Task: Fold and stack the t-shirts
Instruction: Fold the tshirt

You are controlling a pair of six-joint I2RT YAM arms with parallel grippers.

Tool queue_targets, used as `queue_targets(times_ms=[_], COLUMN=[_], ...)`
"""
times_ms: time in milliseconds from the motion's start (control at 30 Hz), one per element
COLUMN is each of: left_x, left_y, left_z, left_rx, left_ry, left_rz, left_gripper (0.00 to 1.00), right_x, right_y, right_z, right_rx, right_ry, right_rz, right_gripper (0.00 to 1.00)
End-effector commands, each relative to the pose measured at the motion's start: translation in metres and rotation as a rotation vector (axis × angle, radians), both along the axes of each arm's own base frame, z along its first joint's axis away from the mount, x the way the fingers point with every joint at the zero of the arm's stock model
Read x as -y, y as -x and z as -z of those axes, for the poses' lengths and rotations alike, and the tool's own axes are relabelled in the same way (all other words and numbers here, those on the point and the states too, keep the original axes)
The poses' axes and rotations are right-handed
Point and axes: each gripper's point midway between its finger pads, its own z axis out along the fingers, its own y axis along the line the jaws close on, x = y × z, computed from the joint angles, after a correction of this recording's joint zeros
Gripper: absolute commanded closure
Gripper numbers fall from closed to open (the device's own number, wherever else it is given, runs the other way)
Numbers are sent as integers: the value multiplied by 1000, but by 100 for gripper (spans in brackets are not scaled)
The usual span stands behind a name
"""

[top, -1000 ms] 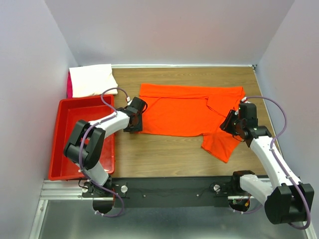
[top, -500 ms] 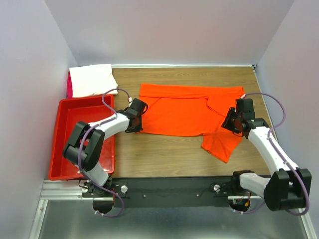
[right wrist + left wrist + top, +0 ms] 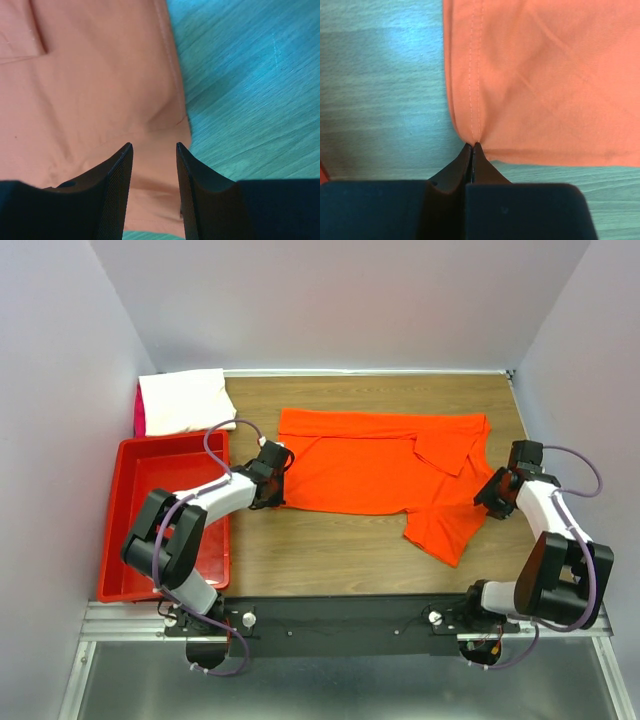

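On the table, the left claw pinches the orange t-shirt.

The orange t-shirt is thin, smooth cloth, matt, with a stitched hem and soft creases. The white t-shirt is also soft matt cloth. The table shows wood grain with a faint sheen. The red bin is hard, glossy plastic. The right gripper is black and matt, with a fine rough pattern on its inner faces. The rail is bare grey metal.
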Motion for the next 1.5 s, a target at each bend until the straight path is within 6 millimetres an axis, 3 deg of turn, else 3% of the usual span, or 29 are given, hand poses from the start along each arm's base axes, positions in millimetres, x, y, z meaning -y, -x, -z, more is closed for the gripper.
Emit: queue_targets(times_ms=[0,200,433,600,700,833,1033,1167,1467], left_x=[0,0,0,-3,-7,-9,-6,-4,-5], left_y=[11,9,7,7,8,7,5,3,4], left_z=[16,15,11,10,9,5,4,2,2], left_rx=[-42,-27,-18,-13,-10,5,10,13,14], left_ry=[6,2,10,-1,-11,-12,1,8,11], left_rz=[43,56,63,55,43,33,41,46,46], left_gripper=[100,100,100,100,100,100,100,100,100], right_x=[5,18,25,24,36,60,55,55,47], right_y=[-1,-16,-22,-6,10,20,-1,10,28], right_z=[6,8,20,48,61,61,25,16,36], right_rx=[-4,51,56,-20,-69,-75,56,60,-15], right_ry=[-40,-38,-57,-83,-59,-29,-49,-14,-44], right_rz=[48,88,112,129,189,281,207,206,231], right_gripper=[53,55,70,79,83,81,68,63,61])
